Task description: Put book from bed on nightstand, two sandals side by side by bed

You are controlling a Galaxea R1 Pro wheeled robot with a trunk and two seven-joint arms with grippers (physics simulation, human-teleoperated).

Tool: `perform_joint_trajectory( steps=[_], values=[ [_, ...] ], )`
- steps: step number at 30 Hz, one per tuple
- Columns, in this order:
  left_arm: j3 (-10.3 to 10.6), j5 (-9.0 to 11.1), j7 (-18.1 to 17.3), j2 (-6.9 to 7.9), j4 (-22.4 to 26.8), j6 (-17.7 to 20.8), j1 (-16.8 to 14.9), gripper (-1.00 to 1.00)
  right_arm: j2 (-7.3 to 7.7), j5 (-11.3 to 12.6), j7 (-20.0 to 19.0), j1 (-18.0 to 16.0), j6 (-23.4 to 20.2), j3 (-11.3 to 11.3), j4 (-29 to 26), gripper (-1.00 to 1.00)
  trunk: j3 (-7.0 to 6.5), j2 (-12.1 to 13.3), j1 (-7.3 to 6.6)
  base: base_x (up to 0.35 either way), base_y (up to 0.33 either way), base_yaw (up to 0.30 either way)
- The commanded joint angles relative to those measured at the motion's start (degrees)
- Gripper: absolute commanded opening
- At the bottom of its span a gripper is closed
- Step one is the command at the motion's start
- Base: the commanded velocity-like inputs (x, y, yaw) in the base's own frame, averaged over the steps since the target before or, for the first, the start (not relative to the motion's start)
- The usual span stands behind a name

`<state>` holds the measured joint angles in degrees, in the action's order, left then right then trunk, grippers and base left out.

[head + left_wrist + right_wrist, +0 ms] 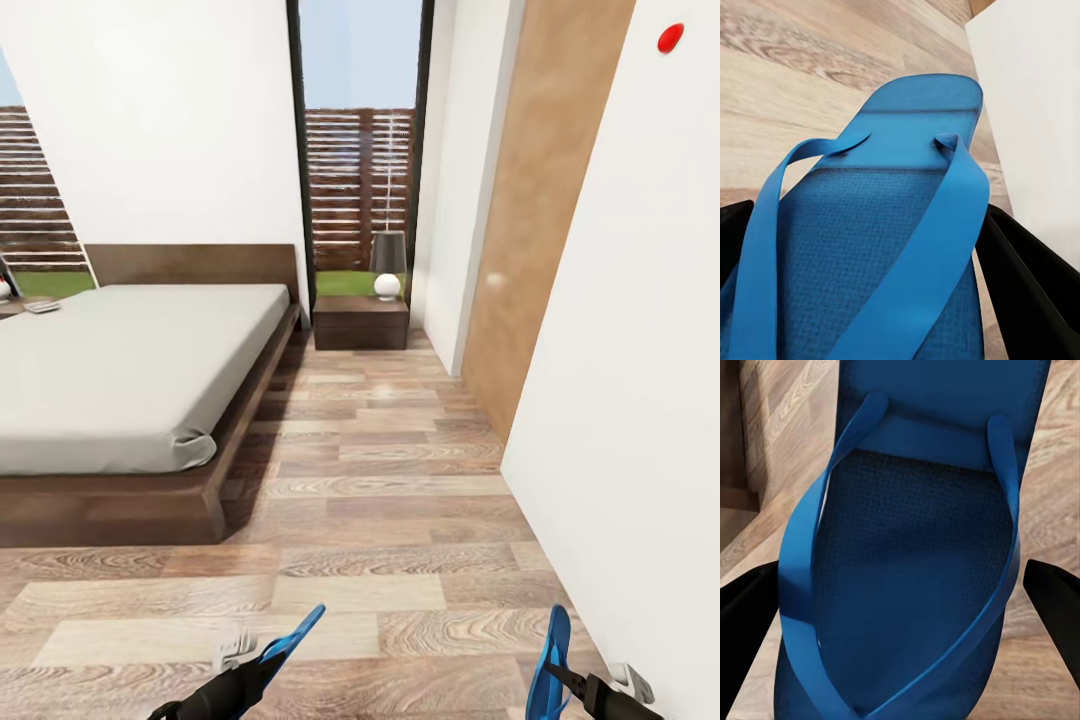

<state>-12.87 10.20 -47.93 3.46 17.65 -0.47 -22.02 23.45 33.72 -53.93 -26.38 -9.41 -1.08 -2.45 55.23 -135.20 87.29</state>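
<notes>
While each arm is seen low at the near edge of the head view, a blue sandal is held in each: the left gripper (pixel 262 672) is clamped on the left sandal (pixel 288 645), which is tilted up off the floor, and the right gripper (pixel 562 682) is clamped on the right sandal (pixel 549 665), which is held on edge close to the white wall (pixel 630 400). From the wrist cameras, the left sandal (pixel 892 247) and the right sandal (pixel 919 555) are shown strap side up, with dark fingers (pixel 1027 292) pressed at their sides. Ahead and to the left, the bed (pixel 120 370) is seen with its pale mattress bare on the near part; a small flat thing (pixel 42 306) lies by its far corner, too small to be identified. Between bed and wall, a strip of plank floor (pixel 380 470) is left open up to the nightstand (pixel 361 322), on which a lamp (pixel 388 262) with a round white base is stood. A tan door (pixel 540 210) is set into the wall on the right.
</notes>
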Motion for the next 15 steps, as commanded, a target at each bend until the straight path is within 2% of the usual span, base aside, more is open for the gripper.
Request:
perform_joint_trajectory(
  steps=[1,15],
  values=[
    [0.0,0.2,-0.1,0.01,-0.1,-0.1,0.0,-1.0,0.01,0.3,-0.2,0.0,-0.6,-0.1,0.0,-1.0,0.15,0.0,-0.01,0.0,0.0,0.0],
    [0.0,0.2,-0.1,0.05,-0.1,-0.1,0.0,-1.0,0.01,0.3,-0.2,0.0,-0.6,-0.1,0.0,-1.0,0.53,0.0,-0.01,0.002,0.0,0.0]
  ],
)
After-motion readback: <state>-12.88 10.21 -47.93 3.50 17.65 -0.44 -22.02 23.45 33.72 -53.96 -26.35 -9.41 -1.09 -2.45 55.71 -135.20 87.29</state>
